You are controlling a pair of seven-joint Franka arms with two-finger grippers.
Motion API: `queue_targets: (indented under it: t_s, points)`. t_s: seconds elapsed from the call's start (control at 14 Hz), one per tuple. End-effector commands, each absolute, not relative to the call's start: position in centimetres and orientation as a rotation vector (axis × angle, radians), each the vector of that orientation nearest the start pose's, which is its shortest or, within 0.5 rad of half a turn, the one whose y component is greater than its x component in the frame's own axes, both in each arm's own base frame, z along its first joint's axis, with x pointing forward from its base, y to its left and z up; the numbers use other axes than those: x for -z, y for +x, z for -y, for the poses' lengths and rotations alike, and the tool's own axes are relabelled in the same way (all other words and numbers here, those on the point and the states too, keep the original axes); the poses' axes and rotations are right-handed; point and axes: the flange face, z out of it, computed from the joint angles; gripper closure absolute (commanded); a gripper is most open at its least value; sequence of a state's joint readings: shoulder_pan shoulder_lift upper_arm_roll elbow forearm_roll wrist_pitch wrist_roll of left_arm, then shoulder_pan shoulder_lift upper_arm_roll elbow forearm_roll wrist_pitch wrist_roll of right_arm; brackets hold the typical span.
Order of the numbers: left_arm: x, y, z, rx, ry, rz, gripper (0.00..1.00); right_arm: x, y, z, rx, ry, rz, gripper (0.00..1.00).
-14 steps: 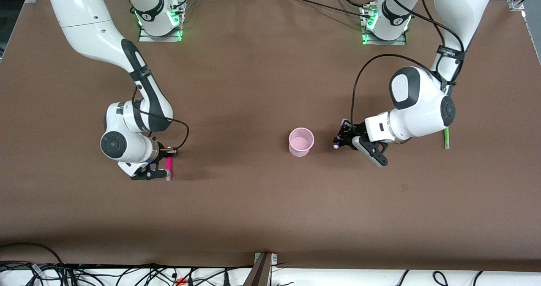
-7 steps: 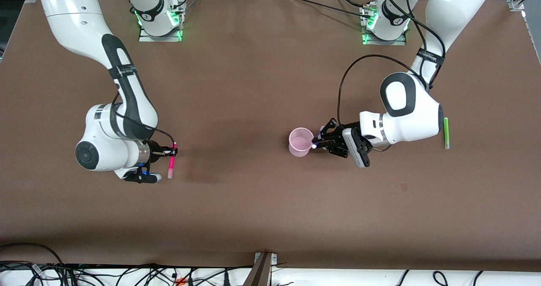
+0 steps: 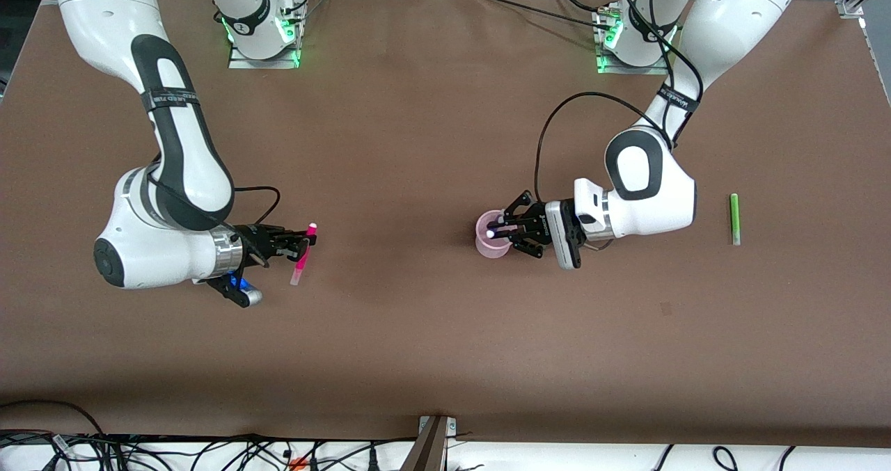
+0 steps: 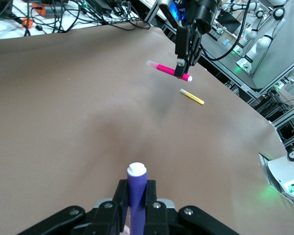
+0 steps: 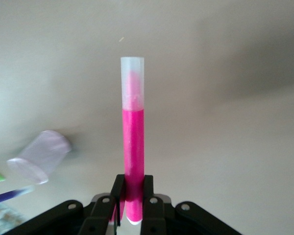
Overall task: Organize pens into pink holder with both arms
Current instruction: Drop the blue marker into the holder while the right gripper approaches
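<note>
The small pale pink plastic cup with a flared rim (image 3: 494, 238) stands on the matte brown table (image 3: 431, 332), nearer the left arm's end. The left arm's black two-finger gripper (image 3: 502, 229) is over this holder, its fingers closed on the smooth dark purple marker with a white rounded cap (image 4: 135, 193), the capped end poised above the cup's mouth. Toward the right arm's end, the right arm's black gripper (image 3: 304, 242) hangs over bare table with its fingers pinched tight on the glossy magenta marker with a translucent pale cap (image 5: 133, 147), which is tilted in the air, clear of the surface. The slim bright green marker (image 3: 734, 218) lies flat on the table at the left arm's end, well apart from the cup. The short yellow marker with a pale tip (image 4: 192, 96) lies flat on the table near the right gripper.
</note>
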State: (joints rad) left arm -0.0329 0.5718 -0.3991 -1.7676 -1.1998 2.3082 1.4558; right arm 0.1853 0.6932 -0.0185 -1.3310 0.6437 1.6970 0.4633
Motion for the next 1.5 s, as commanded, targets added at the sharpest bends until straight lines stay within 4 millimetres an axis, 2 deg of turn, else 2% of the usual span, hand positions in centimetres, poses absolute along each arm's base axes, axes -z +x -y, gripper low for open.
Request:
queue_targets:
  t_s: [0.0, 0.14, 0.21, 0.29, 0.36, 0.57, 0.71, 0.79, 1.0, 1.21, 1.29, 1.43]
  points:
    - [-27.8, 62.7, 27.7, -0.654, 1.849, 1.011, 1.0, -34.6, 68.9, -17.8, -0.752, -2.342, -0.745, 1.0]
    - [-26.6, 63.2, 27.7, -0.698, 1.813, 1.075, 1.0, -39.0, 69.4, -18.5, -0.801, -2.18, -0.892, 1.0]
    - [-26.7, 63.2, 27.8, -0.706, 1.808, 1.063, 0.55, -40.3, 69.5, -18.8, -0.82, -2.139, -0.945, 1.0]
    - [-26.5, 63.0, 28.0, -0.709, 1.8, 1.055, 0.01, -41.8, 69.4, -18.9, -0.82, -2.123, -0.972, 1.0]
    - [-26.7, 62.9, 27.9, -0.714, 1.797, 1.063, 0.0, -43.2, 69.3, -19.0, -0.819, -2.11, -0.99, 1.0]
    - [-27.3, 62.9, 27.7, -0.702, 1.799, 1.041, 0.0, -44.1, 69.7, -19.5, -0.87, -1.992, -1.027, 1.0]
    - [-29.7, 63.1, 27.2, -0.631, 1.812, 0.951, 0.0, -44.1, 69.8, -19.8, -0.885, -1.954, -1.027, 1.0]
    - [-30.6, 63.1, 26.3, -0.564, 1.818, 0.919, 0.0, -44.0, 69.6, -20.3, -0.894, -1.96, -1.022, 1.0]
    - [-31.8, 63.3, 22.7, -0.402, 1.861, 0.942, 0.0, -43.1, 69.4, -21.3, -0.917, -1.96, -1.021, 1.0]
    - [-31.3, 63.1, 17.3, -0.198, 1.951, 0.991, 0.0, -41.0, 68.4, -23.5, -0.991, -1.919, -1.01, 1.0]
    - [-31.8, 62.9, 15.7, -0.123, 2.004, 0.99, 0.0, -38.9, 68.3, -24.9, -1.028, -1.875, -1.019, 1.0]
    - [-33.3, 62.3, 12.8, 0.044, 2.127, 0.988, 0.0, -37.7, 67.8, -29.3, -1.037, -1.801, -1.018, 1.0]
